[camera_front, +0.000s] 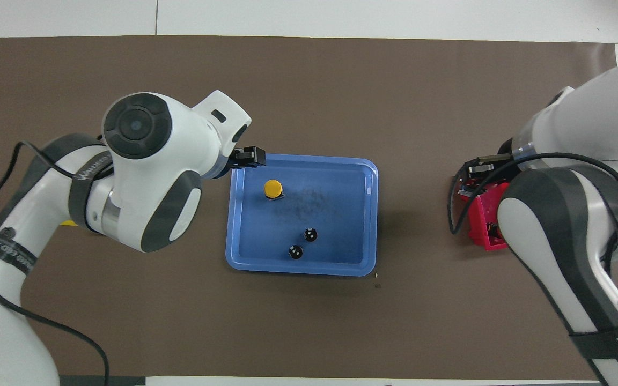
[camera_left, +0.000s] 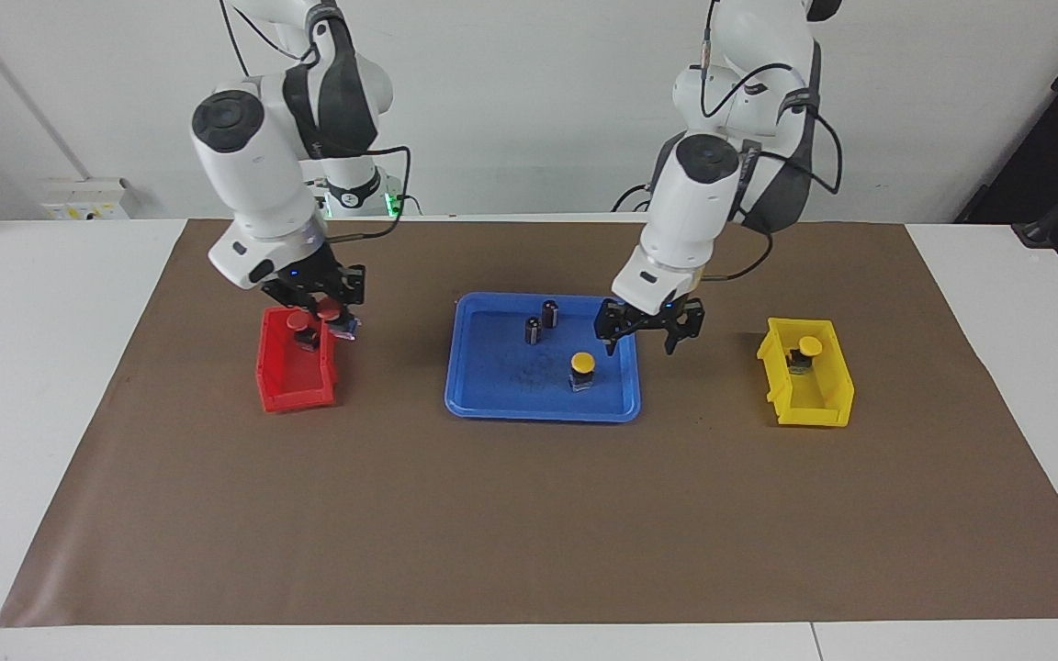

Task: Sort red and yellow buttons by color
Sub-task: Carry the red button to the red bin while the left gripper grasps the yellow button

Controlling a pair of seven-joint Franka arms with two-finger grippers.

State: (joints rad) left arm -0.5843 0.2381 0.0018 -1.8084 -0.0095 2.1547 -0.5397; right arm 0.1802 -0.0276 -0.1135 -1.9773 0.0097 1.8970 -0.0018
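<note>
Right gripper (camera_left: pixel 329 310) is clamped on a red button (camera_left: pixel 331 315), fingertips drawn in on it, hanging over the rim of the red bin (camera_left: pixel 295 376) at the right arm's end of the mat. A second red button (camera_left: pixel 298 321) already sits inside that bin, well below the held one. In the overhead view the right arm covers most of the bin, so only part of its wall shows there.

Left gripper (camera_left: pixel 647 330) has its fingers spread wide with nothing between them. It hangs over the edge of the blue tray (camera_left: pixel 492 395) on the side toward the left arm's end, touching nothing that can be seen.

One yellow button (camera_left: pixel 582 364) stands upright in the tray, near the left gripper but clear of its fingers (cap up, base down). The other yellow button (camera_left: pixel 807 349) lies in the yellow bin (camera_left: pixel 814 404), toward the left arm's end of the table, well apart from both grippers.

Two dark capless cylinders (camera_left: pixel 541 321) stand upright in the tray, nearer to the robots than the yellow button there, close to each other.

Writing: black bands on both forearms carry white lettering reading "WANJEED" in the overhead view (right arm's band partly cut off).
</note>
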